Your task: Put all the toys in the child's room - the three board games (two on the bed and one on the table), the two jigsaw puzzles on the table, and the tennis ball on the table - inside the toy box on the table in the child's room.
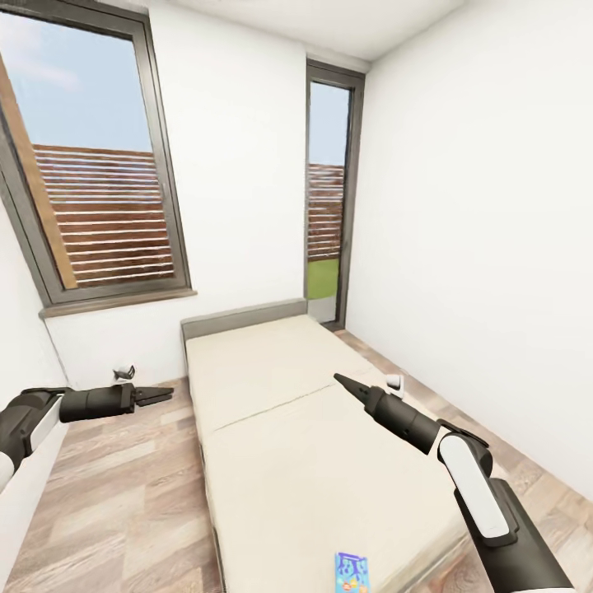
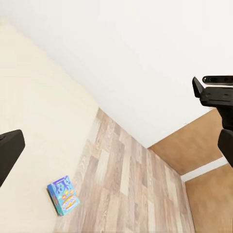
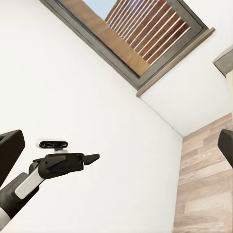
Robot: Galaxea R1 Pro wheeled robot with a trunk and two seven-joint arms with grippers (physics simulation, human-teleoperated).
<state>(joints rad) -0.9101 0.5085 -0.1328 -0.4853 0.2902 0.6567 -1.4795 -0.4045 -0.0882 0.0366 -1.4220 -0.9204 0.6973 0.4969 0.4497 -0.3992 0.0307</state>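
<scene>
Bed (image 1: 313, 445) sits dead ahead of you, beige two-part mattress, grey headboard at the far end against the white wall. One board game (image 1: 352, 572), a small blue flat box, lies on the near edge of the mattress, just right of centre; the left wrist view (image 2: 63, 194) shows it flat by the mattress edge, next to the plank floor.

Left gripper (image 1: 155, 396) hangs over the floor left of the bed, jaws spread wide open, holding nothing. Right gripper (image 1: 346, 384) is out over the mattress middle, well beyond the box; can't tell whether its jaws are spread or pressed together, but nothing is in them.

Risks, my read:
- The box is close under you, near the frame's bottom edge, so your right arm must fold back; expect an awkward approach.
- The flat box on a soft mattress gives little edge to pinch; a shove could push it off the near edge onto the floor.

Room: white walls, big window far left, narrow tall window in the far corner, wood-plank floor both sides of the bed.
</scene>
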